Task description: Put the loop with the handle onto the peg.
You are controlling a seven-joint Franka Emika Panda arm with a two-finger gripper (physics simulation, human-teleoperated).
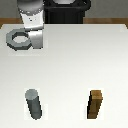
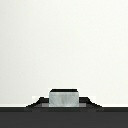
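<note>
A plain white bench [image 1: 70, 65] fills nearly the whole exterior view under even, soft light that throws only faint shadows, its far edge meeting a pale grey backdrop, perhaps a wall or floor, with a black block-like base [image 1: 67, 11] standing behind that edge.

A plain white table surface [image 2: 64, 45] fills most of the wrist view. A small light-grey rectangular block [image 2: 64, 98] sits against a black band [image 2: 64, 117].
</note>
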